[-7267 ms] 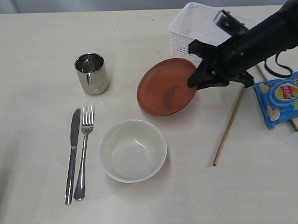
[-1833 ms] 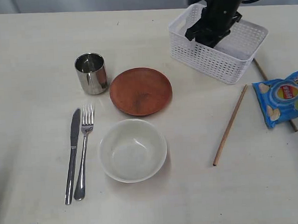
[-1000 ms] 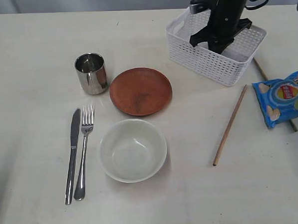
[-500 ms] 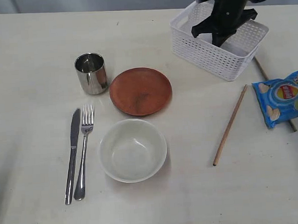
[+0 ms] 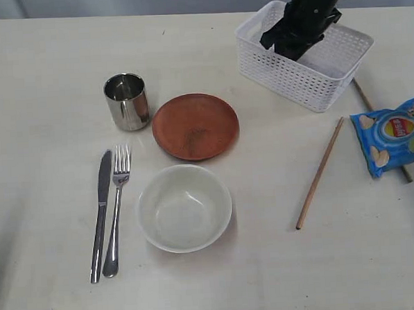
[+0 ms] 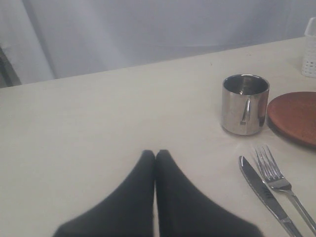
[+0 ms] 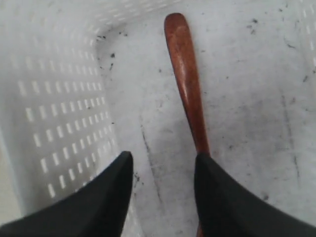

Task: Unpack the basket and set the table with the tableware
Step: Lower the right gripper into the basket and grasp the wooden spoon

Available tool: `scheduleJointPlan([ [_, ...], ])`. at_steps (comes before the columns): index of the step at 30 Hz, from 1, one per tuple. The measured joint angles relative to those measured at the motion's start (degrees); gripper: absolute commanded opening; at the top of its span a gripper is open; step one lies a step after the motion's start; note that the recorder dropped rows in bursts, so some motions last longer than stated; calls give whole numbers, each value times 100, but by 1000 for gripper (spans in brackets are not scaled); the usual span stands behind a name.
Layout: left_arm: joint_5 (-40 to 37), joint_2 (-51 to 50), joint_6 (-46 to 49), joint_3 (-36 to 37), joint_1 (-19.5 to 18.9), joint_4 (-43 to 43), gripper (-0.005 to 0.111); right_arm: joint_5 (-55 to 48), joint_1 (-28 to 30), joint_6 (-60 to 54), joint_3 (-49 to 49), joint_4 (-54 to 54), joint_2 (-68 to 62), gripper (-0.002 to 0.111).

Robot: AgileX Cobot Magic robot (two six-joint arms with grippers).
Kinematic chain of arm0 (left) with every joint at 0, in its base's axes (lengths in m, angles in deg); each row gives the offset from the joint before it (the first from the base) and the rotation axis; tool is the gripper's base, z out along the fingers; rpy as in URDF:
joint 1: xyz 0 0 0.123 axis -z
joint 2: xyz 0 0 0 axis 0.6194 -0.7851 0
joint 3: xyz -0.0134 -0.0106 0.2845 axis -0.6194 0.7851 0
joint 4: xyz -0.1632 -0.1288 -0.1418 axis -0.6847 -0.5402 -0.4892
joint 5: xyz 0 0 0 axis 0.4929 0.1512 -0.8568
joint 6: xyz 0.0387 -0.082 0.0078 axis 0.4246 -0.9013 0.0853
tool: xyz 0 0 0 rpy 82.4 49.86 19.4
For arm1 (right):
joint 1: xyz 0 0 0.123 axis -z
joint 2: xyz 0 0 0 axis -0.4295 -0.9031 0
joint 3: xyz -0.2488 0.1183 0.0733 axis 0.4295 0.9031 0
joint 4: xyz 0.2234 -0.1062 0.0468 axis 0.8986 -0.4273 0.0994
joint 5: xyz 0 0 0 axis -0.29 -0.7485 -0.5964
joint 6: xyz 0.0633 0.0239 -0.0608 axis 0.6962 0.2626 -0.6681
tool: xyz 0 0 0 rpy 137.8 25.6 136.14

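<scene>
The bench carries one steel cup, one steel fork, one steel knife, one cream bowl, one reddish-brown round plate, one white lattice basket holding one reddish-brown wooden spoon, two wooden chopsticks and one blue crisp packet.

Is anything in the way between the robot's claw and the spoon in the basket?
Nothing visible does. The right gripper hangs open inside the basket, and the wooden spoon lies uncovered on its floor, passing by one finger rather than between both.

Right end effector has opened inside basket.
</scene>
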Motion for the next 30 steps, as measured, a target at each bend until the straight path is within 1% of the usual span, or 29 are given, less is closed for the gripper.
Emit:
scheduleJointPlan([
  [5, 0, 0, 0, 0, 0, 0, 0, 117, 0, 42, 0, -234, 0, 47],
  [12, 0, 0, 0, 0, 0, 0, 0, 142, 0, -835, 0, -283, -173, 55],
  [16, 0, 0, 0, 0, 0, 0, 0, 142, 0, -1110, 0, -330, -242, 55],
  [21, 0, 0, 0, 0, 0, 0, 0, 39, 0, -1136, -23, -295, -340, 54],
  [22, 0, 0, 0, 0, 0, 0, 0, 9, 0, -1125, -35, -264, -355, 51],
  [24, 0, 0, 0, 0, 0, 0, 0, -34, 0, -1059, -45, -253, -390, 38],
  [26, 0, 0, 0, 0, 0, 0, 0, -76, 0, -973, -56, -253, -412, 22],
  [28, 0, 0, 0, 0, 0, 0, 0, -104, -10, -942, -56, -253, -412, 4],
  [29, 0, 0, 0, 0, 0, 0, 0, -115, -10, -919, -56, -253, -412, 0],
  [30, 0, 0, 0, 0, 0, 0, 0, -115, -10, -904, -56, -264, -412, 0],
])
